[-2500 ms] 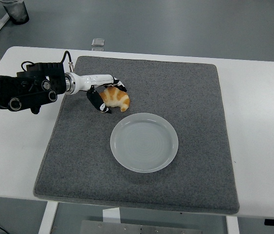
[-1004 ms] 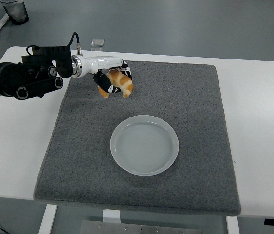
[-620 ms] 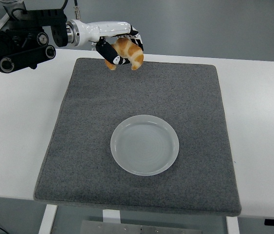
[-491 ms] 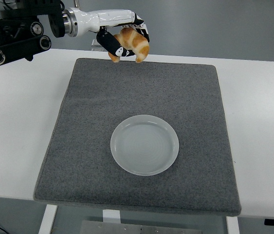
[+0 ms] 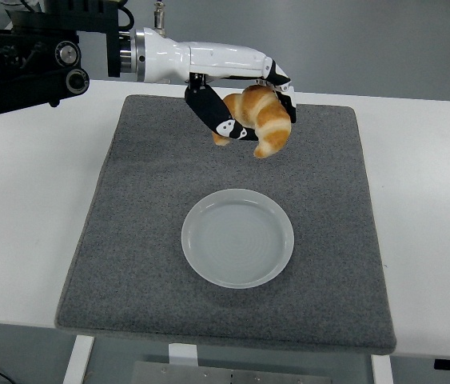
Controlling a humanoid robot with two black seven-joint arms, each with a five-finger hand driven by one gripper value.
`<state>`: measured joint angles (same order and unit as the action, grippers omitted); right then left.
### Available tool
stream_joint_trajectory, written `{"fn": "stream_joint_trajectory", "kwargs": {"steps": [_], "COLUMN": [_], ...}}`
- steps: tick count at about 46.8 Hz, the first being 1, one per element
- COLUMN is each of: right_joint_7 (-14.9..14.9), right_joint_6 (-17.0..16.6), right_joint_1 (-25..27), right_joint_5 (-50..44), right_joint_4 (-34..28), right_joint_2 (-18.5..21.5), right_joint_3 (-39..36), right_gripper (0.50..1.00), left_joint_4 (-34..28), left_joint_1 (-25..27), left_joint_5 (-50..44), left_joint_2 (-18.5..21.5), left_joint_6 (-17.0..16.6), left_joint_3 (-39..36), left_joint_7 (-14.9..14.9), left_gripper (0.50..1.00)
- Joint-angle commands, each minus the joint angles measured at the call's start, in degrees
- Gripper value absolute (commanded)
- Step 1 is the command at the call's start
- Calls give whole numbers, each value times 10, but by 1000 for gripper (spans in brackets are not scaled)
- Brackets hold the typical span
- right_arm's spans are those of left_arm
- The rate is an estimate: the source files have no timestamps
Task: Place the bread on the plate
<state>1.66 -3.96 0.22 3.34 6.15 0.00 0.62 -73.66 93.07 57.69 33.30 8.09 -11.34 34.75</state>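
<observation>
High above the gray mat [image 5: 169, 208], the left hand [image 5: 236, 100] is pinching the bread [image 5: 263, 124] in its fingers [image 5: 217, 120], holding it up so it can go down onto the plate [image 5: 237, 237].

This looks like a robot lab. A plain white worktop [image 5: 432, 208] stands on a bare, smooth grey floor [image 5: 352, 40]. A grey felt mat [image 5: 129, 264] lies on the worktop, and a black robot arm [image 5: 25, 56] reaches over it.
</observation>
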Motion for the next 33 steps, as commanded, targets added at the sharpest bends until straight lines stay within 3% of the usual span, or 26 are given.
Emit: {"fn": "stream_joint_trajectory", "kwargs": {"steps": [1,10,33], "right_joint_7": [0,0,0], "right_joint_6": [0,0,0], "right_joint_1": [0,0,0], "right_joint_5": [0,0,0], "right_joint_4": [0,0,0], "right_joint_2": [0,0,0], "right_joint_3": [0,0,0], "right_gripper": [952,952,952], "left_joint_4": [-8,-10,30], "left_joint_1": [-2,-15,-134], "left_joint_5": [18,63,168], "left_joint_2": [-3,-10,-62], "left_joint_6": [10,17,11], "left_joint_3": [-1,-5,-4], "left_joint_7": [2,2,2], "left_gripper": [500,500,500]}}
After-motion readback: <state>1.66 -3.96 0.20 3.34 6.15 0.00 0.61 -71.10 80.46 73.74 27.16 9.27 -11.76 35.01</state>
